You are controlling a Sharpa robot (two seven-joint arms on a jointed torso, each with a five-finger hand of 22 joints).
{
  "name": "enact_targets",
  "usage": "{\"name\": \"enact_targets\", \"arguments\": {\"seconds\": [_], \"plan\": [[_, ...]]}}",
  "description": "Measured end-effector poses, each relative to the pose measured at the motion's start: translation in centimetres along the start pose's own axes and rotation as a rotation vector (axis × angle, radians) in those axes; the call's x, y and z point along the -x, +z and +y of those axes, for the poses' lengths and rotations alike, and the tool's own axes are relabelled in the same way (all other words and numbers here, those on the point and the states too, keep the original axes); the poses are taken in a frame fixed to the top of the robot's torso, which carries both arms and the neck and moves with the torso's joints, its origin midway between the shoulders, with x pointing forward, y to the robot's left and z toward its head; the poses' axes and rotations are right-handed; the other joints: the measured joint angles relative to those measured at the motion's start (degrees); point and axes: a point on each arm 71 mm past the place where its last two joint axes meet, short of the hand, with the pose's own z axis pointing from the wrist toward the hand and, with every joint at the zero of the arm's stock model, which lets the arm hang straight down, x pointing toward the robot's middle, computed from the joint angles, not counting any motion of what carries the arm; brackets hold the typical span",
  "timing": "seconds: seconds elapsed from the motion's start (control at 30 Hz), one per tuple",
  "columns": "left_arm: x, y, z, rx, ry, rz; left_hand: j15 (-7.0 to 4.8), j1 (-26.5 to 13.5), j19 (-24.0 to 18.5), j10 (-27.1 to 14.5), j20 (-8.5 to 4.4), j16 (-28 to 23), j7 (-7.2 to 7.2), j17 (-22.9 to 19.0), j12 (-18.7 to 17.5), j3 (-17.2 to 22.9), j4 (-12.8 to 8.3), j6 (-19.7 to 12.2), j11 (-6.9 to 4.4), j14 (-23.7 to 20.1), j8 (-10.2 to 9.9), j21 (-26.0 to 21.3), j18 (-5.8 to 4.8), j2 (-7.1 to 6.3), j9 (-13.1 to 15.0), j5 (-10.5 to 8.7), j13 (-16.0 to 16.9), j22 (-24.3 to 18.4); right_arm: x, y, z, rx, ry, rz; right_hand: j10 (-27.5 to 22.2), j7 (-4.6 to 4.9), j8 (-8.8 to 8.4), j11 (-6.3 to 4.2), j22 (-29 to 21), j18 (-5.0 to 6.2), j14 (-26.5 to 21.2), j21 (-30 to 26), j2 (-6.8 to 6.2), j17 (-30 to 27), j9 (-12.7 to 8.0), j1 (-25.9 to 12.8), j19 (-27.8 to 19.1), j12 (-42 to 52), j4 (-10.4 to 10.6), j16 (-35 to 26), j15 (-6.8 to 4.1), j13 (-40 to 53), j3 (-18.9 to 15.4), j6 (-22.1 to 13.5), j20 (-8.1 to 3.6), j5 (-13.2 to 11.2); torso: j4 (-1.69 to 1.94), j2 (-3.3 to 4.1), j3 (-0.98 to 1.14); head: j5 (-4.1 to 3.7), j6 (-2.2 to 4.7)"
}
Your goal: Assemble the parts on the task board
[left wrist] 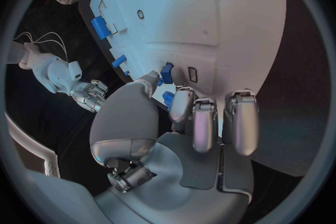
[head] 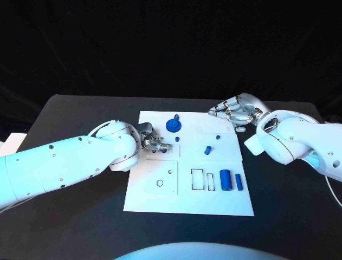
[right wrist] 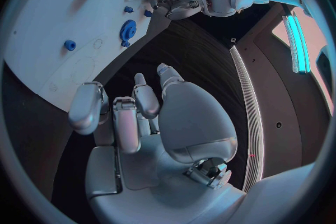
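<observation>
Left hand (head: 151,142) over the task board (head: 188,203) left-middle, fingertips pinching a small blue part (left wrist: 167,72). Right hand (head: 234,111) loose, holding nothing, just off the board's far right corner well above black table (head: 77,114). Blue gear (head: 173,126) sits between the hands.

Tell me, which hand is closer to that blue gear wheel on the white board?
The left. The left hand sits over the task board beside the blue gear; the right hand hovers past the board's far right corner.

task board (head: 188,196): white | parts (head: 225,179): blue | table (head: 77,216): black | hands (head: 234,112): silver
</observation>
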Motion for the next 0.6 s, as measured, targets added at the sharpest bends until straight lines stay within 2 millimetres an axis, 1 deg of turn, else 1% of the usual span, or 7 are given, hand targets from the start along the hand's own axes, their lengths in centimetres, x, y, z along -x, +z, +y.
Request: {"name": "enact_targets", "arguments": {"seconds": [0.13, 0.17, 0.2, 0.47, 0.5, 0.6], "plan": [[-0.02, -0.02, -0.05, -0.001, -0.004, 0.002, 0.00, 0.0, 0.0, 0.2, -0.02, 0.0, -0.09, 0.0, 0.0, 0.0, 0.0, 0.1, -0.16, 0.0, 0.1, 0.0, 0.00, 0.00, 0.1, -0.01, 0.2, 0.0, 0.00, 0.00, -0.03, 0.000, 0.001, -0.001, 0.0, 0.00, 0.00, 0.00, 0.0, 0.00, 0.0, 0.0, 0.00, 0.0, 0.0, 0.0, 0.0, 0.0, 0.0, 0.0, 0.00, 0.0, 0.0, 0.0, 0.00, 0.0, 0.00, 0.01, -0.01, -0.01, 0.00], [-0.02, -0.04, -0.07, -0.001, -0.006, 0.003, 0.00, 0.0, -0.1, 0.2, -0.14, 0.0, -0.09, 0.0, 0.0, -0.1, -0.1, 0.1, -0.21, 0.0, 0.1, 0.0, -0.55, 0.00, 0.2, -0.01, 0.2, 0.0, 0.00, 0.00, -0.04, 0.000, 0.001, -0.001, 0.0, 0.00, 0.00, 0.00, 0.0, 0.00, 0.0, 0.0, 0.00, 0.0, 0.0, 0.0, 0.0, 0.0, 0.0, 0.0, 0.00, 0.0, 0.0, 0.0, 0.00, 0.0, 0.00, 0.01, -0.01, -0.01, 0.00], [-0.03, -0.05, -0.09, -0.002, -0.007, 0.003, 0.00, 0.0, -0.2, 0.2, -0.21, 0.0, -0.09, 0.0, 0.0, -0.2, -0.2, 0.1, -0.21, 0.0, 0.1, 0.0, -0.63, 0.00, 0.2, -0.01, 0.2, 0.0, 0.00, 0.01, -0.04, 0.000, 0.001, -0.001, 0.0, 0.00, 0.00, 0.00, 0.0, 0.00, 0.0, 0.0, 0.00, 0.0, 0.0, 0.0, 0.0, 0.0, 0.0, 0.0, 0.00, 0.0, 0.0, 0.0, 0.00, 0.0, 0.00, 0.01, -0.01, -0.01, 0.00], [-0.07, -0.15, -0.35, -0.008, -0.017, 0.003, 0.00, 0.0, -0.2, 0.2, -0.21, 0.0, -0.09, 0.0, 0.0, -0.2, -0.2, 0.1, -0.21, 0.0, 0.1, 0.0, -0.63, 0.00, 0.2, -0.01, 0.2, 0.0, -0.08, 0.06, -0.15, -0.003, 0.002, 0.000, 0.0, 0.00, 0.00, 0.00, 0.0, 0.00, 0.0, 0.0, 0.00, 0.0, 0.0, 0.0, 0.0, 0.0, 0.0, 0.0, 0.00, 0.0, 0.0, 0.0, 0.00, 0.0, 0.03, 0.00, -0.03, -0.05, -0.11], [-0.08, -0.16, -0.39, -0.009, -0.018, 0.003, 0.00, -0.2, -0.2, 0.2, -0.21, 0.0, -0.09, 0.0, 0.0, -0.3, 0.0, 0.1, -0.22, 0.0, 0.1, 0.0, -0.62, 0.20, 0.2, -0.01, 0.2, 0.0, -0.09, 0.06, -0.16, -0.003, 0.003, 0.000, 0.0, 0.00, 0.00, 0.00, 0.0, 0.00, 0.0, 0.0, 0.00, 0.0, 0.0, 0.0, 0.0, 0.0, 0.0, 0.0, 0.00, 0.0, 0.0, 0.0, 0.00, 0.0, 0.03, 0.00, -0.03, -0.05, -0.13], [-0.09, -0.16, -0.46, -0.010, -0.020, 0.003, 0.00, -0.2, -0.2, 0.2, -0.21, 0.0, -0.09, 0.0, 0.0, -0.3, 0.0, 0.1, -0.21, 0.0, 0.1, 0.0, -0.63, 0.23, 0.3, -0.01, 0.2, 0.0, -0.12, 0.08, -0.20, -0.004, 0.003, 0.000, 0.0, 0.00, 0.00, 0.00, 0.0, 0.00, 0.0, 0.0, 0.00, 0.0, 0.0, 0.0, 0.0, 0.0, 0.0, 0.0, 0.00, 0.0, 0.0, 0.0, 0.00, 0.0, 0.02, -0.01, -0.02, -0.05, -0.14]]}}
